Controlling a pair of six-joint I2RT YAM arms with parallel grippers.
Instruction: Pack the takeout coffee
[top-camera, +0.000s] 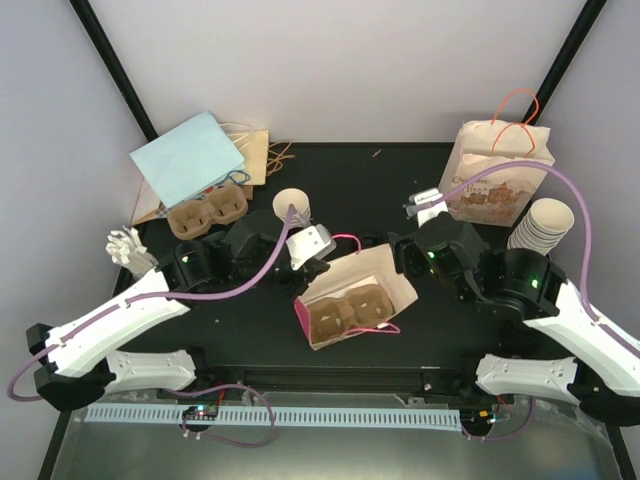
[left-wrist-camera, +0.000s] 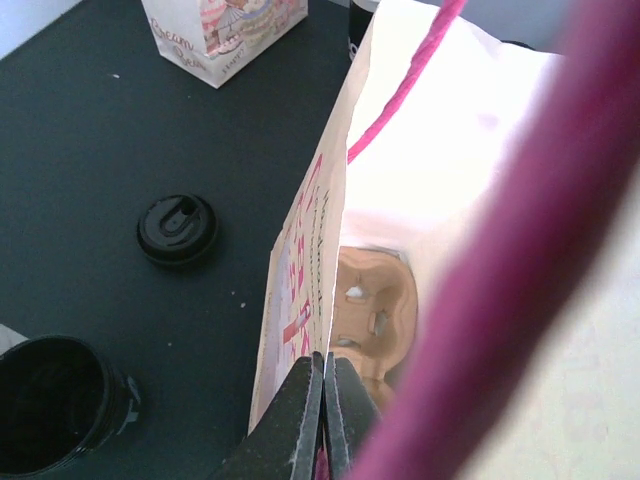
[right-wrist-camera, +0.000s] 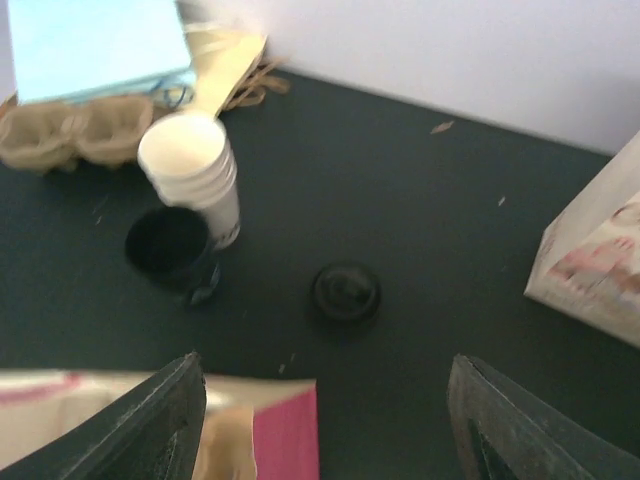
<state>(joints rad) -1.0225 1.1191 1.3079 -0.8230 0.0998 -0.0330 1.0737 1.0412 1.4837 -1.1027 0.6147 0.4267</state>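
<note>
A white paper bag with pink sides (top-camera: 385, 285) lies mouth-open in the middle of the black table, with a brown cardboard cup carrier (top-camera: 345, 312) inside it. My left gripper (top-camera: 308, 268) is shut on the bag's rim, and its fingertips (left-wrist-camera: 312, 400) pinch the printed wall (left-wrist-camera: 300, 290) with the carrier (left-wrist-camera: 378, 310) just behind. My right gripper (right-wrist-camera: 330, 420) stands open above the bag's pink corner (right-wrist-camera: 285, 435), touching nothing. A stack of white paper cups (right-wrist-camera: 195, 175), a black cup (right-wrist-camera: 168, 247) and a black lid (right-wrist-camera: 345, 292) sit on the table beyond it.
A second printed bag (top-camera: 495, 170) stands at the back right beside a stack of paper cups (top-camera: 540, 225). At the back left lie a light blue bag (top-camera: 190, 160), another carrier (top-camera: 207, 212) and white pieces (top-camera: 128, 247). A pink handle (left-wrist-camera: 520, 250) blurs the left wrist view.
</note>
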